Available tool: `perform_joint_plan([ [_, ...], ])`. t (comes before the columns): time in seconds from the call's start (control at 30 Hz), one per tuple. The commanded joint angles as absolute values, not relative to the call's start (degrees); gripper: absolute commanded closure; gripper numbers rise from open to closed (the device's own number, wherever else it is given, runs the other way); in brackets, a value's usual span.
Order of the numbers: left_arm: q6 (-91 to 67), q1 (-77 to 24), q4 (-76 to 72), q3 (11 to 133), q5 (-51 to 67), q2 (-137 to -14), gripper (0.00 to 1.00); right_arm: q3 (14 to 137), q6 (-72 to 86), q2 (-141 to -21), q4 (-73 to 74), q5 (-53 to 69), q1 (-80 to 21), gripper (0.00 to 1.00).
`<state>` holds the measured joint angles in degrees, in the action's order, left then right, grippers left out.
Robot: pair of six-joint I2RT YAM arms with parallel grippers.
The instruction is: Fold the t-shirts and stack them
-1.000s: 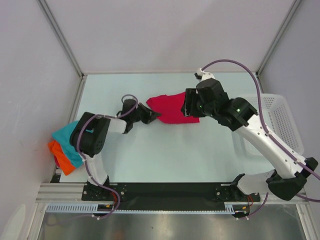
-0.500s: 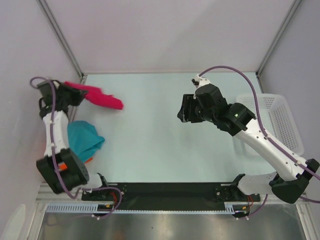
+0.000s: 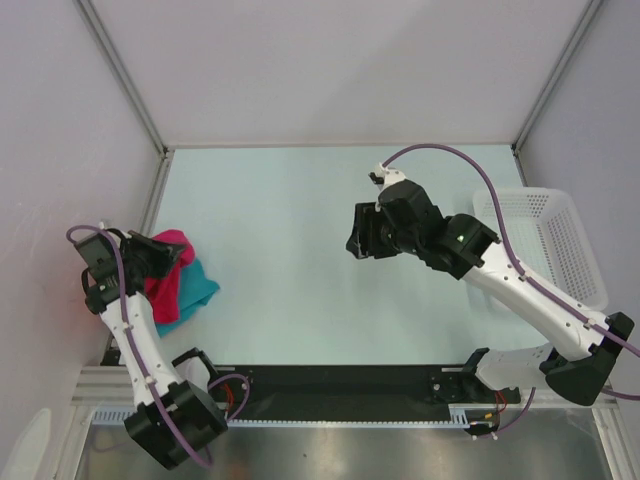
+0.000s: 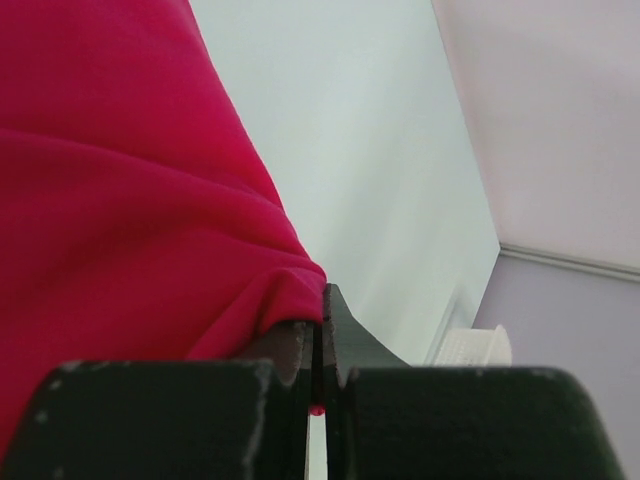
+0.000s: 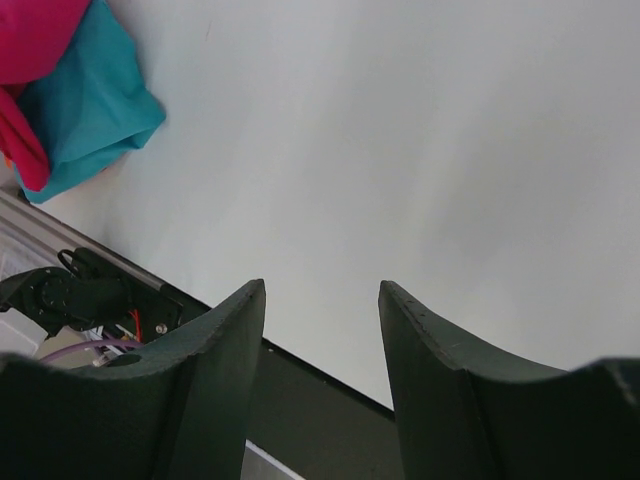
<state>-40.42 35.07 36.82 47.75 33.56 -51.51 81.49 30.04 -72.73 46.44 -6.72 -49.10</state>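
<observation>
left gripper: pinching crimson shirt shut, lower left, atop teal shirt
right gripper: hovering mid-frame, jaws half open

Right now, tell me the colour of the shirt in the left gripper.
Crimson-pink shirt, clearest in the left wrist view, pinched in the left gripper.

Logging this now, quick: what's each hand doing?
Left hand: shut on the crimson-pink t-shirt.
Right hand: open, holding nothing.
</observation>
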Motion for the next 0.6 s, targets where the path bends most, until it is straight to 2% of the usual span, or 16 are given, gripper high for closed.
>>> perform_joint_plan([
  [0.0,-35.4,34.2,43.0,47.7,35.7,-46.8,1.00,80.3,31.5,-70.7,44.4,-7.6,-50.7,0.46],
  [0.07,-36.9,34.2,41.6,45.1,36.0,-44.9,1.00,79.6,32.3,-70.5,44.3,-7.9,-51.7,0.46],
  [0.1,-37.4,34.3,39.9,44.2,36.9,-44.6,0.93,79.7,32.5,-70.5,44.5,-8.0,-51.9,0.46],
  [0.13,-38.4,34.3,39.3,43.7,37.5,-44.4,0.83,79.7,32.8,-70.5,44.7,-8.2,-52.4,0.46],
  [0.17,-38.7,34.3,38.6,43.0,38.8,-44.5,0.64,79.7,32.9,-70.5,45.1,-9.0,-52.7,0.46],
  [0.2,-39.1,34.3,37.9,42.9,39.1,-44.8,0.32,79.7,33.0,-70.6,45.8,-9.4,-53.1,0.46],
  [0.23,-39.1,34.4,37.9,43.0,38.9,-45.1,0.18,79.6,33.0,-70.5,46.1,-9.7,-53.1,0.46],
  [0.3,-38.9,34.3,38.1,43.9,38.2,-45.3,0.01,79.5,33.3,-70.4,46.6,-10.2,-53.2,0.46],
  [0.57,-39.5,34.4,38.7,47.5,36.3,-44.2,0.00,80.1,33.7,-71.3,47.0,-10.5,-53.3,0.46],
])
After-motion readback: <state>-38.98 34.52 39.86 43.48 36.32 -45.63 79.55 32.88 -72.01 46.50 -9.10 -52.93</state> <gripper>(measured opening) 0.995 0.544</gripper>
